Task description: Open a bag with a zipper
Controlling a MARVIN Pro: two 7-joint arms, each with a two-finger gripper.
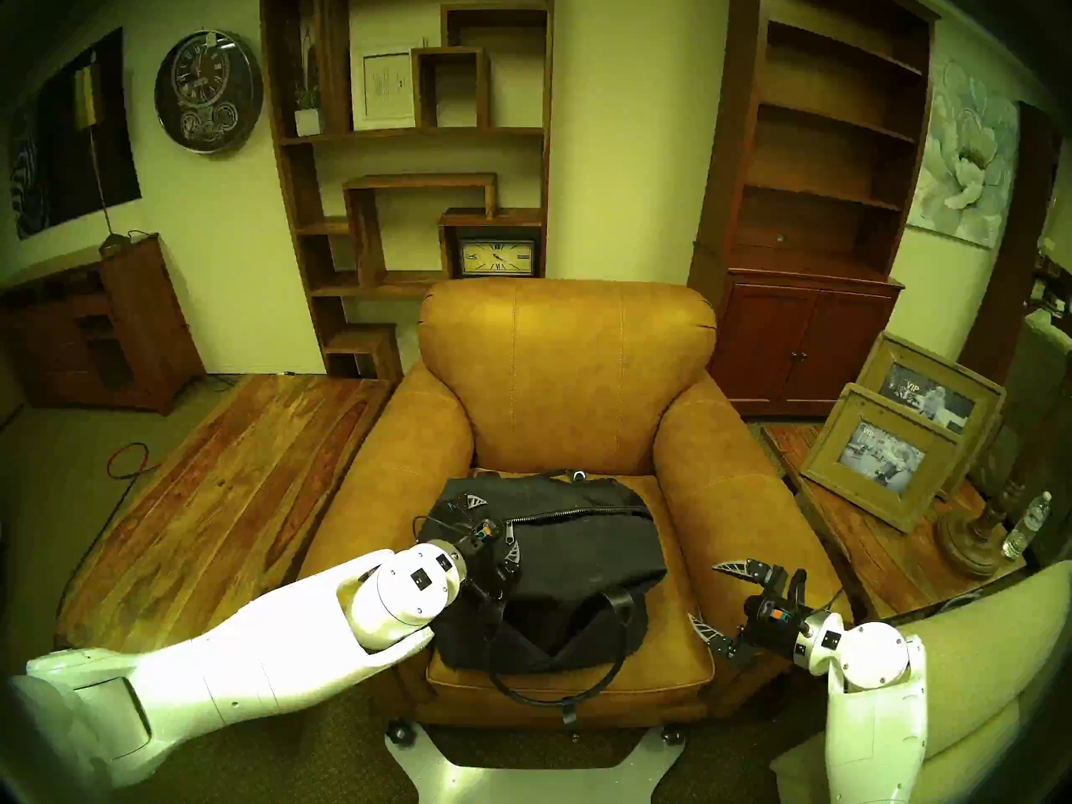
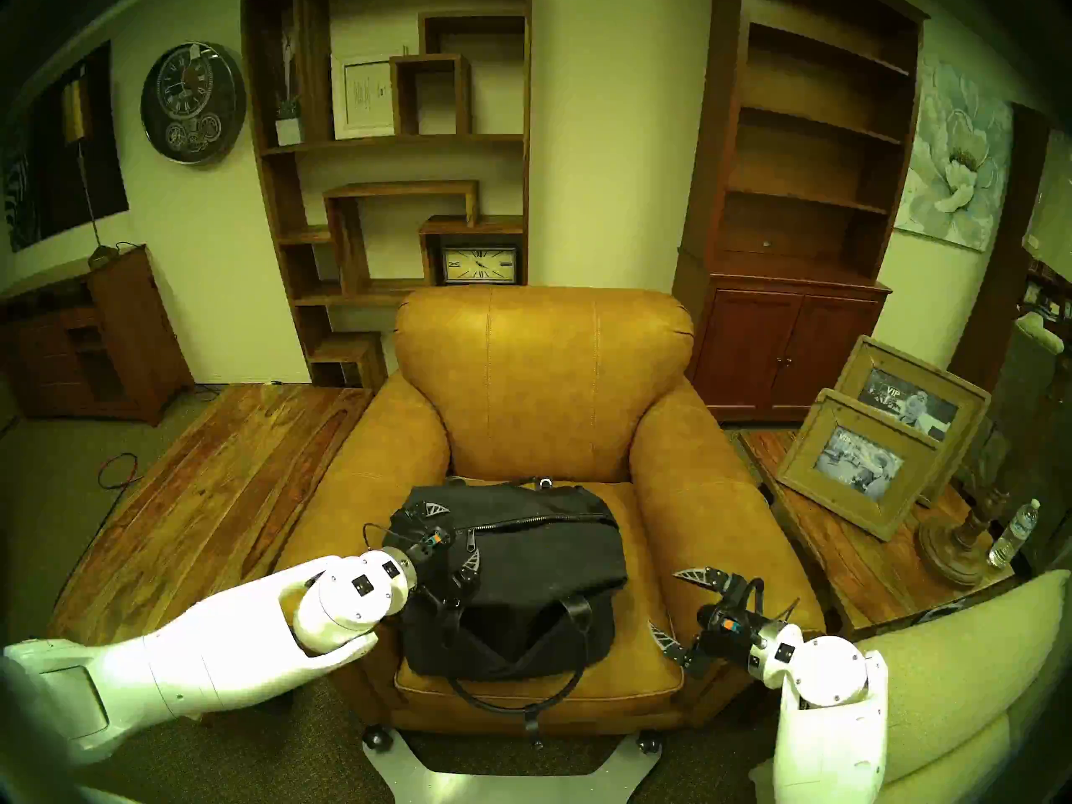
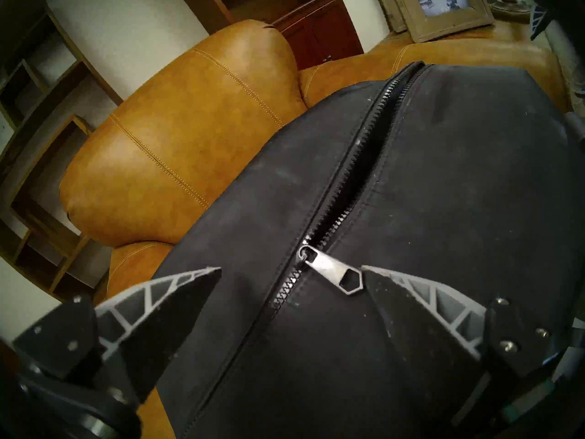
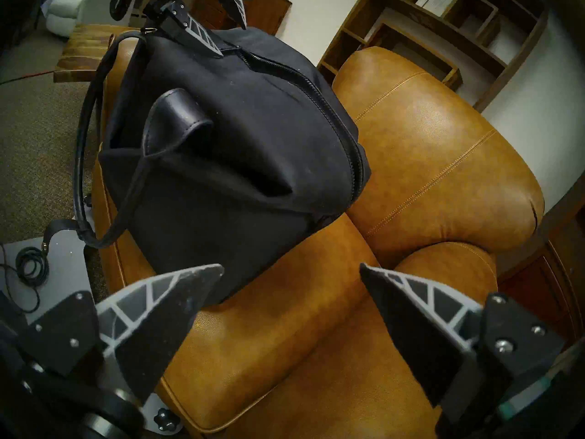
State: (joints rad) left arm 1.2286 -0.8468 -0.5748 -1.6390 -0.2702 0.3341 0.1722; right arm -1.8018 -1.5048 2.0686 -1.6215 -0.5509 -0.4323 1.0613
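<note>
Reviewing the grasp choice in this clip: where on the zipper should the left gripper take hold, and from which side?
Probably the flat metal pull tab of the zipper. It lies flat on the bag, between the open left gripper fingers. Come from above, one finger each side, pinching its edges; the teeth offer nothing to grip.

Both head views look down from above the armchair (image 1: 568, 379), facing its backrest (nearly one picture twice). The left wrist view sits close over the bag (image 3: 411, 270), looking along the zipper (image 3: 357, 169). The right wrist view, tilted, perhaps from the chair's right front, shares that bag (image 4: 221, 162).
</note>
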